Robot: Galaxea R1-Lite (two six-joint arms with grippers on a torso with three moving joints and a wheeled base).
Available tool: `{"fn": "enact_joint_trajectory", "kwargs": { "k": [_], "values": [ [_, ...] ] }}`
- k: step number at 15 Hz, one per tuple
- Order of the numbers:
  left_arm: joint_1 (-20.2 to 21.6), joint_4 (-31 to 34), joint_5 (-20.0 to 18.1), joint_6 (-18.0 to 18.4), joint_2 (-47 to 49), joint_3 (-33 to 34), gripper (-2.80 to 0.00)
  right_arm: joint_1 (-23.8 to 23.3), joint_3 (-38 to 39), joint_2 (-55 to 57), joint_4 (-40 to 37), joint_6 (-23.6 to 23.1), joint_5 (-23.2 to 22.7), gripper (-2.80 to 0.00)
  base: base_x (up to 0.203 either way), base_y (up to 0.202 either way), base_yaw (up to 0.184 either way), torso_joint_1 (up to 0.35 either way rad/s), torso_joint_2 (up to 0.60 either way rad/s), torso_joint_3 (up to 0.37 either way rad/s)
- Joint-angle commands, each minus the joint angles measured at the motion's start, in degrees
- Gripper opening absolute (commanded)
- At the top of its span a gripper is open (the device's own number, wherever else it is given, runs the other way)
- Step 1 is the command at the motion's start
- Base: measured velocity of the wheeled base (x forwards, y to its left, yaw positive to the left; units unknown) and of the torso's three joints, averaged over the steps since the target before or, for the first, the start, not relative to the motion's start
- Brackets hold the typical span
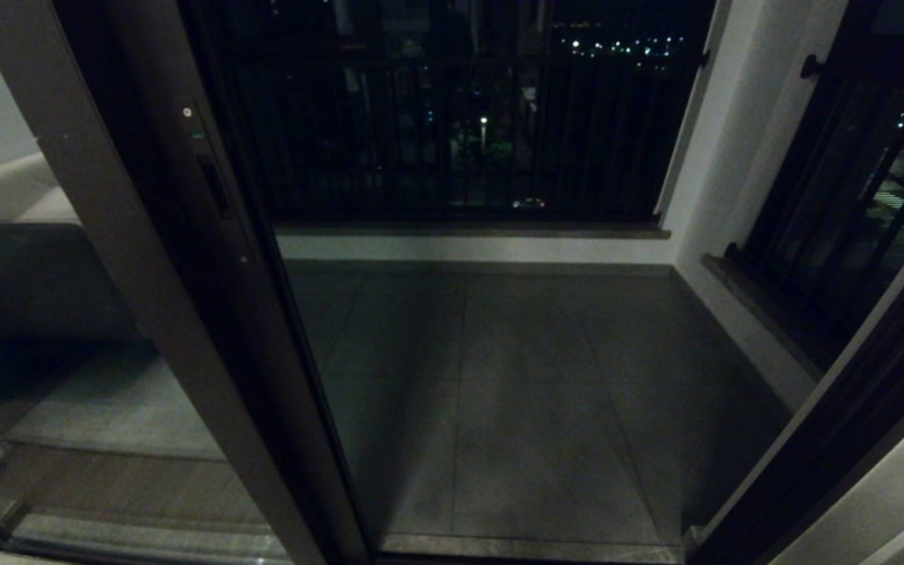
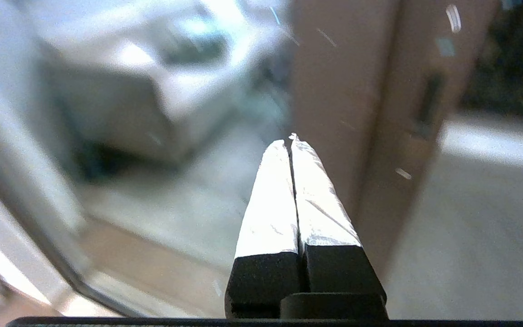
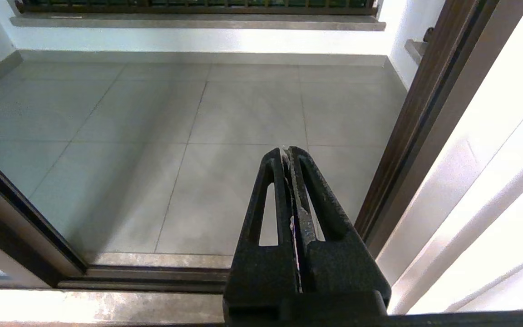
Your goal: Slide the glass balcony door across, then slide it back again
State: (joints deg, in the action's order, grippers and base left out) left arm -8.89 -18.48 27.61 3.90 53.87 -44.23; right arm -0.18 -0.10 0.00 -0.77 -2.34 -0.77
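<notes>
The glass balcony door [image 1: 260,353] stands at the left of the head view, its dark brown stile leaning from top left to bottom centre. A narrow black slot handle [image 1: 214,188] sits in the stile between small screws. The doorway to its right is open. Neither gripper shows in the head view. In the left wrist view my left gripper [image 2: 292,138] is shut on nothing, short of the stile [image 2: 407,172] and left of its slot handle [image 2: 426,106]. My right gripper [image 3: 287,150] is shut and empty, pointing at the balcony floor through the opening.
A lighter brown-framed glass panel [image 1: 107,204] overlaps the door on the near side. Beyond the opening lie the tiled balcony floor [image 1: 515,392] and a black-barred railing [image 1: 460,141]. The dark door jamb [image 1: 836,424] bounds the right side. The floor track [image 3: 152,272] runs across the threshold.
</notes>
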Motion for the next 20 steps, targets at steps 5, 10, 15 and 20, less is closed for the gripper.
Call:
{"fn": "enact_joint_trajectory", "kwargs": {
  "k": [5, 10, 15, 20],
  "values": [
    [4.56, 18.33, -6.52, 5.55, -35.35, 4.79, -2.80, 0.01, 0.01, 0.00, -0.02, -0.03, -0.02, -2.80, 0.000, 0.000, 0.000, 0.000, 0.00, 0.000],
    [7.82, 22.31, -16.88, 4.54, -47.04, 24.72, -2.80, 0.01, 0.01, 0.00, -0.02, -0.03, 0.06, -2.80, 0.000, 0.000, 0.000, 0.000, 0.00, 0.000],
    [8.47, 15.75, -31.46, -0.91, -53.94, 44.23, -2.80, 0.01, 0.01, 0.00, 0.00, 0.05, -0.01, -2.80, 0.000, 0.000, 0.000, 0.000, 0.00, 0.000],
    [8.54, 17.74, -27.60, -0.14, -53.94, 44.17, -2.80, 0.01, 0.01, 0.00, -0.02, 0.06, 0.06, -2.80, 0.000, 0.000, 0.000, 0.000, 0.00, 0.000]
  ]
}}
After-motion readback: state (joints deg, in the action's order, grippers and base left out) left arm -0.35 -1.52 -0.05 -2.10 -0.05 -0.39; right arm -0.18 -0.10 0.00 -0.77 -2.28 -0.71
